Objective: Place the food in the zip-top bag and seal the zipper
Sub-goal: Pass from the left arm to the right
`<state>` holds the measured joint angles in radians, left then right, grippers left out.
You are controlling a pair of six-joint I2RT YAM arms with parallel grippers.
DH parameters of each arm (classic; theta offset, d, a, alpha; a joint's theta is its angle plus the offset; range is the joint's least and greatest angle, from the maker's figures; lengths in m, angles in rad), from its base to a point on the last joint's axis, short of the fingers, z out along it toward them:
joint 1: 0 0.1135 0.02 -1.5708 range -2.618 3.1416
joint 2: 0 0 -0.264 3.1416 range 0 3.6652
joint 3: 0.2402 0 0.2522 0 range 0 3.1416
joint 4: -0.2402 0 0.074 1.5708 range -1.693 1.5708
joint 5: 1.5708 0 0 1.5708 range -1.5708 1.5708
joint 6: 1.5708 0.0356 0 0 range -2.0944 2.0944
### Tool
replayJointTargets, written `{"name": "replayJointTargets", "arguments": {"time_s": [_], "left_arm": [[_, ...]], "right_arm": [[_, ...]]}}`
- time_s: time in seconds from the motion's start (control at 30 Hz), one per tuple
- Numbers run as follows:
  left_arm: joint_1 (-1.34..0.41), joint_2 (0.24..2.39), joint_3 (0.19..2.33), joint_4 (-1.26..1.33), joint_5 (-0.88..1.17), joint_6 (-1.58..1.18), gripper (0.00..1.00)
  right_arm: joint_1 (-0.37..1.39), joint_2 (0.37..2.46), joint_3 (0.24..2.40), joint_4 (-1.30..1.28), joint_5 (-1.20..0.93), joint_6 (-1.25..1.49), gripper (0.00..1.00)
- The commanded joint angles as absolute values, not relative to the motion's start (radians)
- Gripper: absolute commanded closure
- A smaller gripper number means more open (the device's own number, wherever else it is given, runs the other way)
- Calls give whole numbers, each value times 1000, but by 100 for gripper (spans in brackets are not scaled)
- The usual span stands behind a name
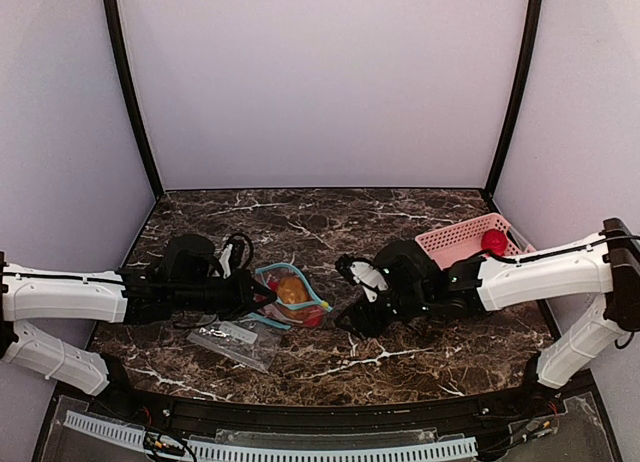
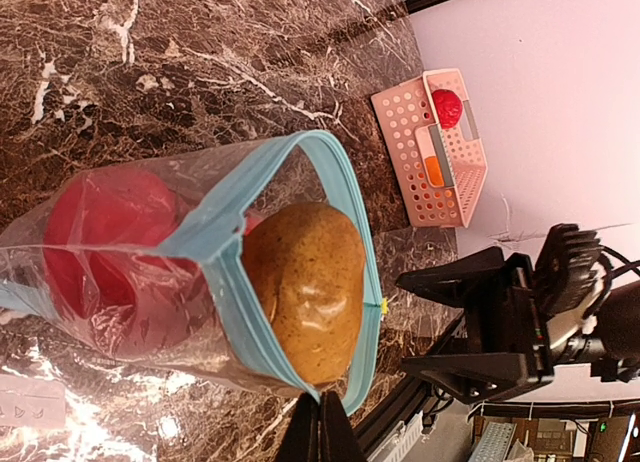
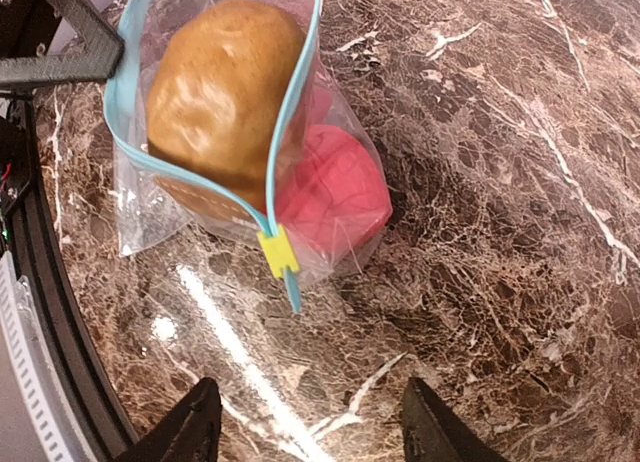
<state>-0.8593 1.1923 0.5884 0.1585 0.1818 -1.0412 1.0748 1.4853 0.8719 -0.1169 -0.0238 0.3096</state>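
The bag (image 3: 150,217) lies on its side on the dark marble surface (image 1: 400,212), between the two arms and nearer to the left one. Its mouth is open, and the teal zipper (image 2: 225,207) makes a wide loop around the opening. A brown piece (image 2: 305,287) sits just inside this loop, filling most of it. Deeper in the bag, red food (image 2: 110,232) presses against the film (I cannot count surely how many pieces). A small yellow slider (image 3: 278,252) sits at the end of the zipper that points to the right arm. The left claw (image 2: 320,422) is clenched on the bag at the rim, where the zipper meets its fingertips, and it holds this side of the mouth a little up. The right claw (image 3: 318,427) is released, its two fingers apart with only bare surface between them; it hovers just beside the slider end of the bag and does not touch it. The pink basket (image 2: 405,132) stands well apart, at the far right of the surface, with a red piece (image 2: 447,105) and an orange piece (image 2: 433,169) inside. A flat clear sheet (image 1: 235,342) with a white label lies near the bag, on the side of the arm bases
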Motion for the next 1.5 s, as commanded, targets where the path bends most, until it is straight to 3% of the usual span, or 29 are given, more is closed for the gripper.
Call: {"name": "replayJointTargets", "arguments": {"time_s": [0.0,0.47,1.2,1.33,1.47], "left_arm": [[-852,1173,583,138,176,-1043,99],[-851,1164,586,118,180,-1039,99],[-851,1149,582,102,171,-1036,99],[-851,1146,580,100,169,-1035,99],[-851,1145,579,93,165,-1032,99]], "right_arm": [[1048,1451,782,160,-64,243,45],[1028,1557,808,245,-132,169,64],[1027,1663,880,204,-145,130,77],[1029,1667,881,202,-145,133,83],[1027,1654,884,194,-148,138,97]]}}
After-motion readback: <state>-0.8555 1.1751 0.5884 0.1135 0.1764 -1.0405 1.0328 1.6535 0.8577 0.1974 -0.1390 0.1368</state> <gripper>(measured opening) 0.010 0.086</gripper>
